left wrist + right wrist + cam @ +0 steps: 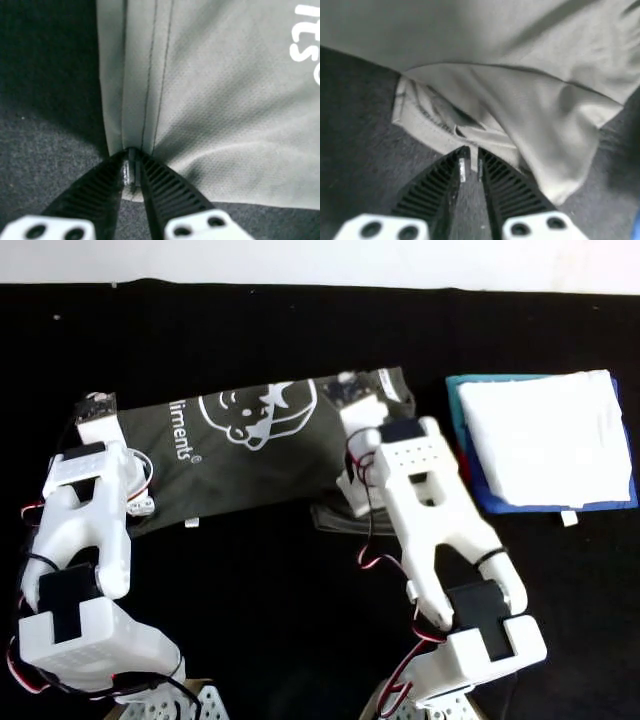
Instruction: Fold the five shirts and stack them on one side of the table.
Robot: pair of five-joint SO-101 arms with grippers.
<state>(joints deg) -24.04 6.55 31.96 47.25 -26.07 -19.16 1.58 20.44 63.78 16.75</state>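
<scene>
A dark grey shirt (260,455) with a white print lies spread across the back middle of the black table (250,620). My left gripper (131,167) is shut on the stitched hem at the shirt's (215,100) corner; in the high view it sits at the shirt's left end (140,502). My right gripper (469,162) is shut on a bunched, folded edge of the shirt (520,75), near its front right part (352,495). A stack of folded shirts sits at the back right, a white one (545,435) on top of a blue one (600,502).
Teal and red edges (458,430) peek from the left side of the stack. A small white tag (192,523) lies at the shirt's front edge. Bare black cloth (360,100) covers the table in front of the shirt, between the two arms.
</scene>
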